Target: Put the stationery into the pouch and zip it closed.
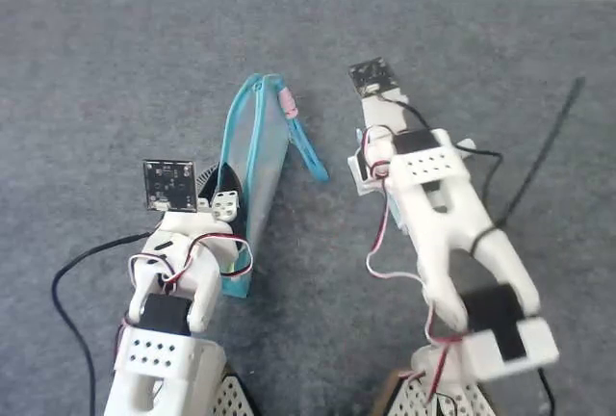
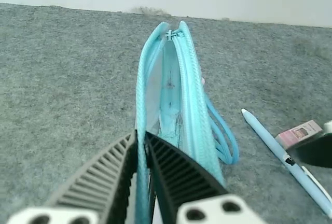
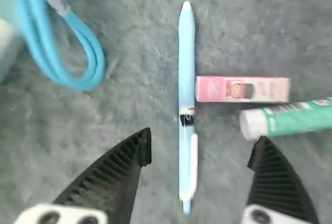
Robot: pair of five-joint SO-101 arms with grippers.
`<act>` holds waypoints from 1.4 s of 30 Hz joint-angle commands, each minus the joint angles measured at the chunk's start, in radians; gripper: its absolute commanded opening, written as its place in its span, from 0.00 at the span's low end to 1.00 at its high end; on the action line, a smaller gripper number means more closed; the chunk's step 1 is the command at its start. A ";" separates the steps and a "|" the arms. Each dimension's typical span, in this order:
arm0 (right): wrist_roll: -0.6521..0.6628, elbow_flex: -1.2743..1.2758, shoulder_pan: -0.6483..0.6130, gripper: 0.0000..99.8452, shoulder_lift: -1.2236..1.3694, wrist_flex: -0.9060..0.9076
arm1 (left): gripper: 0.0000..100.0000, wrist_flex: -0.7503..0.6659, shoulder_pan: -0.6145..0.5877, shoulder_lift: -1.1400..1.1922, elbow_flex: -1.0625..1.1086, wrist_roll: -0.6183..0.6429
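Your left gripper pinches the open pouch; right gripper, spread, hangs over pen, box and tube, all unpacked.

green tube: cut by edge | pouch end: behind left hand
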 commanded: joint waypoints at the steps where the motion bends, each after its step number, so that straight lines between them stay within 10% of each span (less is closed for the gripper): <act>1: 0.011 -0.009 -0.013 0.30 0.071 -0.076 | 0.01 -0.008 0.018 0.008 0.033 -0.011; 10: 0.011 -0.032 -0.033 0.28 0.216 -0.084 | 0.01 -0.005 0.017 0.005 0.033 -0.011; 18: 0.011 -0.031 -0.033 0.00 0.219 -0.084 | 0.01 -0.005 0.017 0.005 0.033 -0.011; 27: 0.031 -0.034 -0.041 0.01 0.217 -0.045 | 0.01 -0.005 0.018 0.005 0.033 -0.011; 35: 0.351 -0.046 -0.131 0.01 0.217 0.133 | 0.01 -0.008 0.018 0.003 0.045 -0.012; 42: 0.206 -0.068 -0.076 0.01 0.064 0.188 | 0.01 -0.008 0.017 0.003 0.047 -0.012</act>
